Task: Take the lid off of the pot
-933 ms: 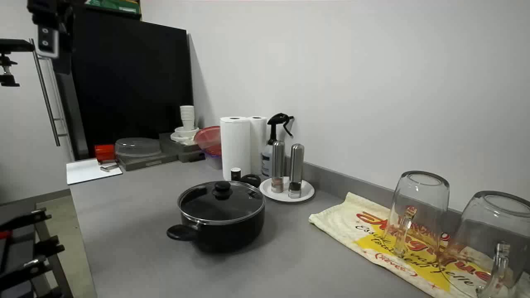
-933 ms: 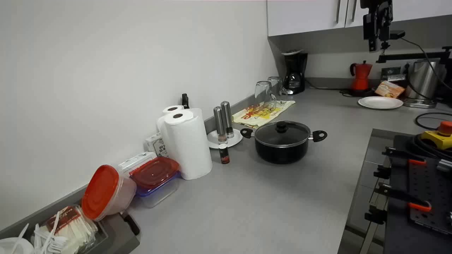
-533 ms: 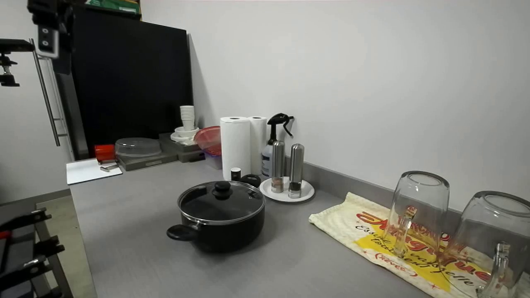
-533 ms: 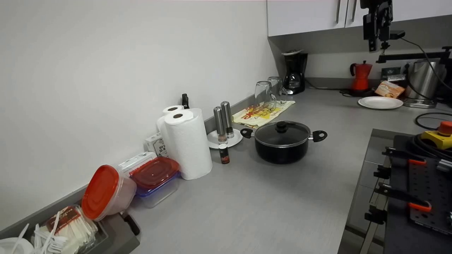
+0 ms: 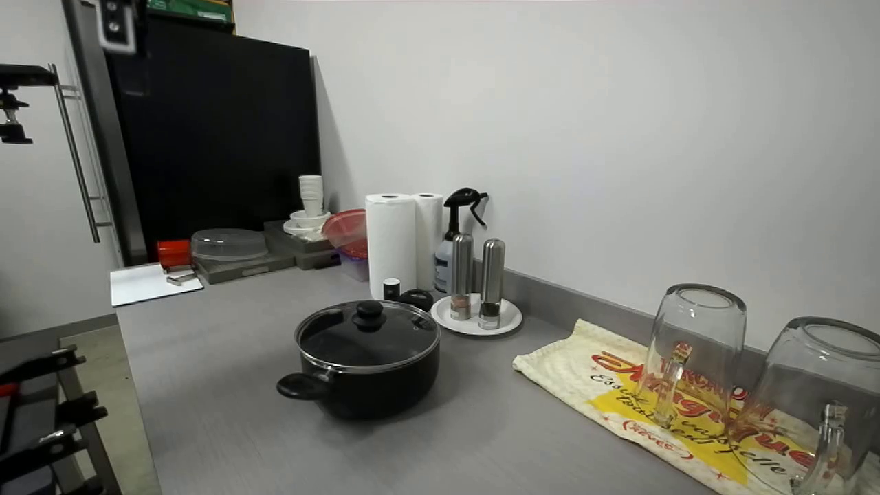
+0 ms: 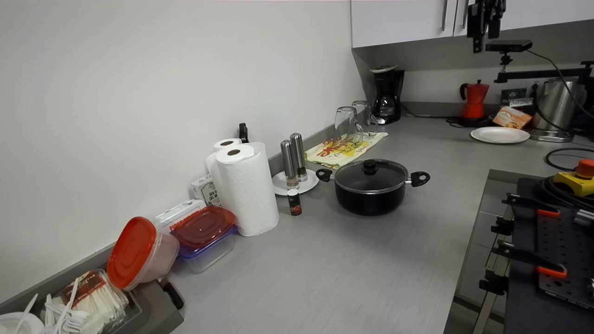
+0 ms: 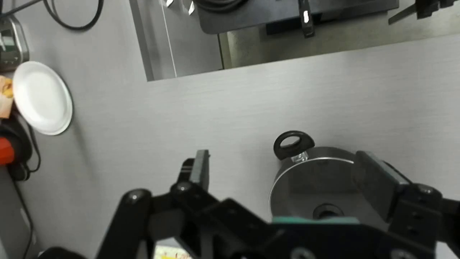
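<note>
At the bottom of the wrist view, the black gripper point(image 7: 285, 167) shows round shiny screws point(image 7: 184, 186), flat grey pads point(image 7: 375, 183) and a teal strip point(image 7: 315, 220).

In both exterior views we get a flat, slightly dim light that greys the wall point(image 5: 584, 158) and lays a soft-edged shadow on the table point(image 5: 227, 385) around the pot point(image 5: 381, 392), while a thin bright glint runs along the edge of the lid point(image 5: 368, 346). In the wrist view we see a brighter, silvery sheen across the table, but the parted jaws along the bottom are dark and out of focus.
</note>
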Available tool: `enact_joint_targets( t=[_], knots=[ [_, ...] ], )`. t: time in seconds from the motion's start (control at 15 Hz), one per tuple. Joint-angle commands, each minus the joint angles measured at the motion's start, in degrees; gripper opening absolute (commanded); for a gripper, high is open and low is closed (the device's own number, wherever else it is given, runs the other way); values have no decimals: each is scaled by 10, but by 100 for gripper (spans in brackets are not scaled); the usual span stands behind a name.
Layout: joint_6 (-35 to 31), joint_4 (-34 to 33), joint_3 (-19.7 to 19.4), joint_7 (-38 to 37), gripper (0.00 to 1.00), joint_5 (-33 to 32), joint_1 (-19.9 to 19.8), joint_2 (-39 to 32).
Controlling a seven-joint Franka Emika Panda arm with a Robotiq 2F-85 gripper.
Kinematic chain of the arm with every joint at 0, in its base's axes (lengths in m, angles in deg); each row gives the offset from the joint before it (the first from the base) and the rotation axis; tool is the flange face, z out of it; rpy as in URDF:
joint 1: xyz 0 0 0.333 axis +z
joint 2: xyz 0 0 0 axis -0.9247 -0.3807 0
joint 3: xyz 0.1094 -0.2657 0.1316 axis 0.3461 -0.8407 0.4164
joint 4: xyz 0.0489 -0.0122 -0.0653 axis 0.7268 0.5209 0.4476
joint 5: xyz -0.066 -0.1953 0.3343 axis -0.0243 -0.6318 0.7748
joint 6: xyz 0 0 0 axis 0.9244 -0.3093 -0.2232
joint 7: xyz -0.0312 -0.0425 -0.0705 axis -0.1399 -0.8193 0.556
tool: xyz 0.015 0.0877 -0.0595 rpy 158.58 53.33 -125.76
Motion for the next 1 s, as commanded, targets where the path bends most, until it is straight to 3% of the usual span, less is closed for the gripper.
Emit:
enact_joint_targets(
  t=[0.0,0.33,0.4,0.47,0.53,0.73,0.93],
  knots=[
    [-4,-129,6,3,100,-47,14,-72],
    [-39,-300,42,13,100,-87,14,-183],
    [-40,-335,36,10,100,-94,29,-211],
    [-54,-363,49,16,100,-88,17,-243],
    [-55,-391,36,13,100,-93,37,-271],
    [-78,-441,19,29,100,-69,48,-357],
    [-96,-450,-1,52,100,-42,50,-429]
  ],
)
